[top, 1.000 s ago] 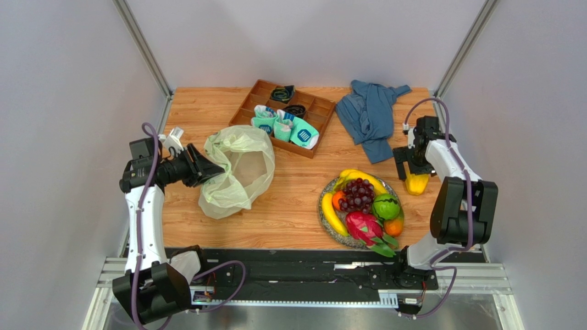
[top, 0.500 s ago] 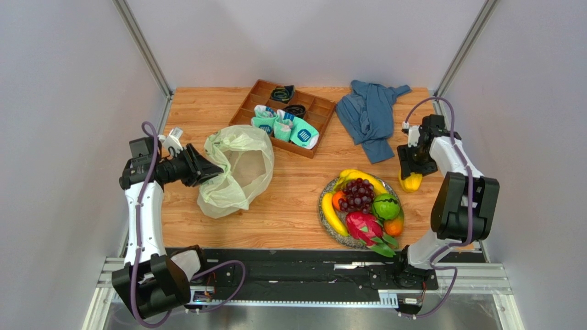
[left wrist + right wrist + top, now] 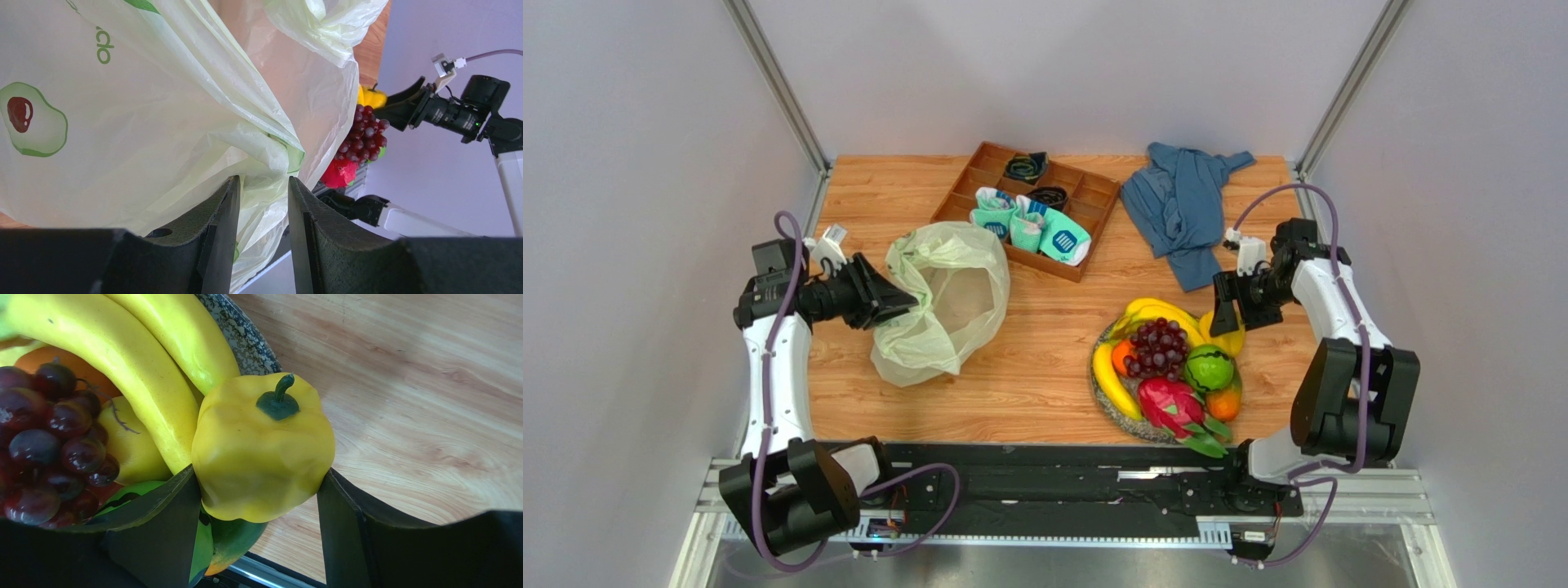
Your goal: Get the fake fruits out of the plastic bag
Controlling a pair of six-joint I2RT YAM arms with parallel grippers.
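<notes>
The yellow fruit (image 3: 264,447) is sitting clamped between the fingers of the right gripper (image 3: 258,505). It is hanging over the plate's (image 3: 1100,386) far right rim, just beside the bananas (image 3: 123,361). The grapes (image 3: 43,453) and the other fruits are lying heaped on the plate, which is sitting near the table's (image 3: 1044,355) front edge.

The bag (image 3: 940,300) is lying slumped on the left half, well apart from the plate. The left gripper (image 3: 258,208) is pinching a fold at the bag's left edge, its jaws narrow on the thin film.

Bare wood is showing between bag and plate. A narrower strip is running from the plate to the right edge.

A tray (image 3: 979,165) of socks (image 3: 1028,227) is sitting at the back, near the bag's far side. A cloth (image 3: 1179,208) is lying at the back right.
</notes>
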